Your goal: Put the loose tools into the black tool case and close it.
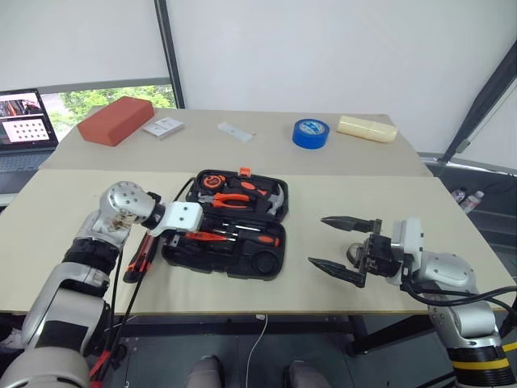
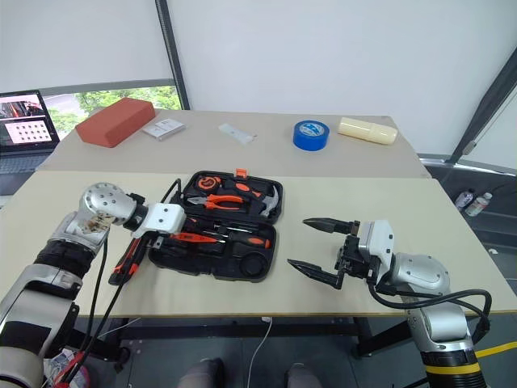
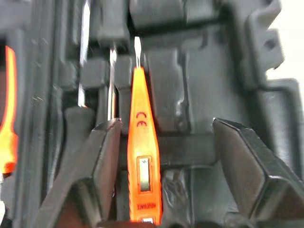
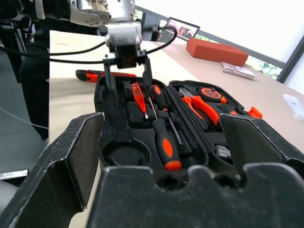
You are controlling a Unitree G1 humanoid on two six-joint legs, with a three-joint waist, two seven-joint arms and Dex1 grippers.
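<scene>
Beige desk [image 1: 380,202], open black tool case [image 1: 182,252], utility knife [image 1: 139,259] beside it, red block [image 1: 115,120], blue tape roll [image 1: 310,132], laptop [image 1: 27,121] at the far left

— Any readable marking on the small all-orange screwdriver [image 3: 141,166]?

— A "CE" mark stands on its handle, above a small window. A line of fine print runs near the butt end, too small to read.

— And elsewhere?

— The laptop screen [image 1: 27,118] shows a grid of dark dots, no legible words. The blue tape roll [image 1: 310,132] bears a label that cannot be read.
</scene>
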